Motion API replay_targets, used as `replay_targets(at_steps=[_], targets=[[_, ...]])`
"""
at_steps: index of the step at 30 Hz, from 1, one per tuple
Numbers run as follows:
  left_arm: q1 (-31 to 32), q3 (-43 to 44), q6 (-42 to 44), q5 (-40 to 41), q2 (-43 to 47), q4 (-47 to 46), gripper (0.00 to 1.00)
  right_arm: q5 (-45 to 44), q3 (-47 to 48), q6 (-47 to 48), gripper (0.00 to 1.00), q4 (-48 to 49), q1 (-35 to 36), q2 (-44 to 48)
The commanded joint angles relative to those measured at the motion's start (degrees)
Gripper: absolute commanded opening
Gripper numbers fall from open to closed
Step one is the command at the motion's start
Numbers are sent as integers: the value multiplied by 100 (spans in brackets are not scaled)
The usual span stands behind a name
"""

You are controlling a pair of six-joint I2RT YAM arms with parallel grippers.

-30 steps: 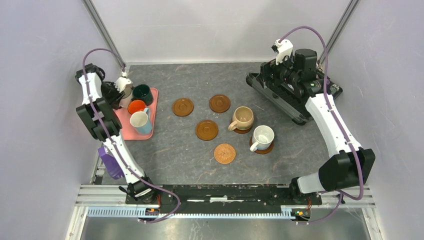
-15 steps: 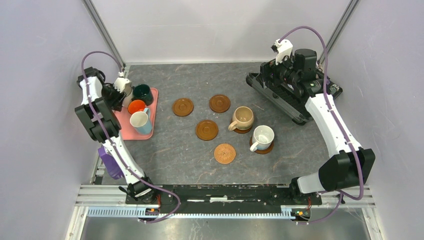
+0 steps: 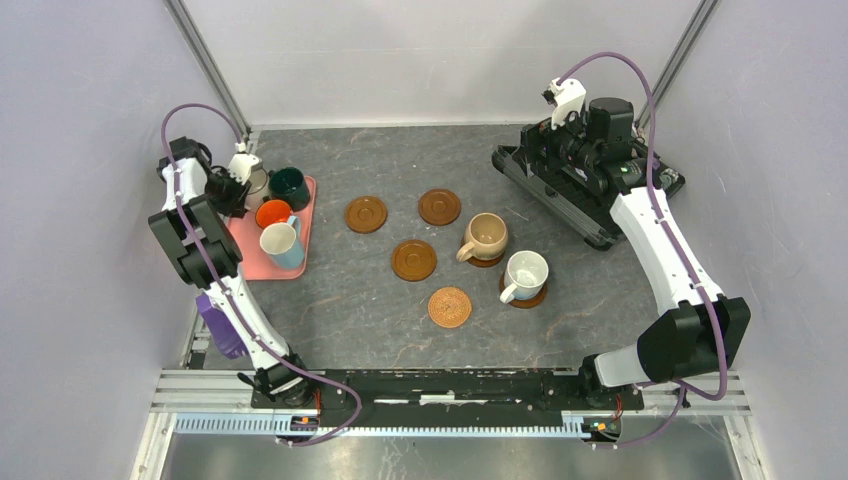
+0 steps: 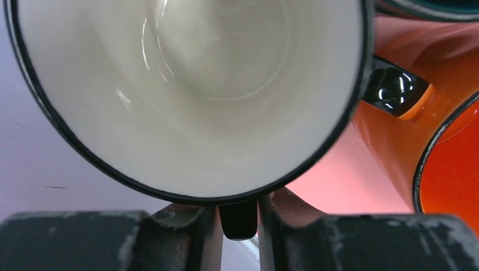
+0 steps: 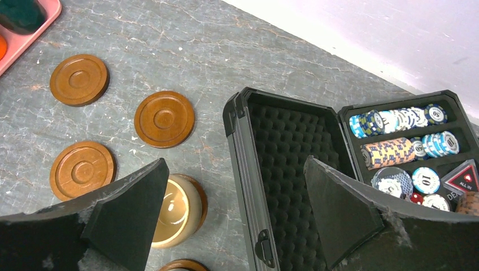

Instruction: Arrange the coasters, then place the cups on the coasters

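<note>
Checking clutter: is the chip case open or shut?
Open: the case lies spread, foam lining and chips exposed.

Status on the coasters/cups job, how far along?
Done: six coasters are spread out; the beige cup and white cup sit on two. In hand: left gripper jaws closed on the handle of the cream cup at the pink tray. Left: it, the dark green cup, orange cup and light blue cup onto the four bare coasters. Right gripper open over the chip case.
</note>
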State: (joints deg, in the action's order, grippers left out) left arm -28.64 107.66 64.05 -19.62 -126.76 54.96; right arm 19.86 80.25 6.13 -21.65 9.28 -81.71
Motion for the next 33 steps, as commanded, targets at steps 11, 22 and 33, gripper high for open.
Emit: replay_targets(at_steps=[11, 22, 33], targets=[[-165, -328, -370, 72, 847, -192, 3, -74, 20, 2, 98, 244, 29, 82], [-412, -812, -1427, 206, 1274, -890, 2, 6, 7, -68, 98, 345, 28, 26], [-432, -757, -2139, -152, 1720, -1105, 2, 19, 44, -42, 98, 386, 25, 28]])
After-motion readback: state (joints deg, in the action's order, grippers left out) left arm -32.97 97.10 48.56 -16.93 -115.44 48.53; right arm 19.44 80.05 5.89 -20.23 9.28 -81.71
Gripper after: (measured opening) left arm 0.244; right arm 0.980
